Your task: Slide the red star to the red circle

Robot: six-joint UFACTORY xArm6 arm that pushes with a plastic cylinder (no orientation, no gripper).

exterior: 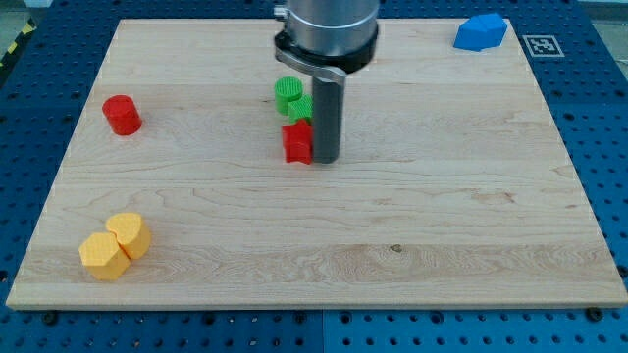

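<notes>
The red star (297,142) lies near the middle of the wooden board, a little toward the view's top. My tip (325,159) stands right against its right side, touching or nearly so. The red circle (123,115) is a short cylinder far off at the view's left, a bit higher in the view than the star. A green block (289,95) sits just above the red star, touching or almost touching it; its shape is not clear.
Two yellow blocks (116,245) lie together at the view's bottom left. A blue block (480,32) sits at the board's top right corner. The board's edge (314,306) runs along the view's bottom, with blue pegboard around it.
</notes>
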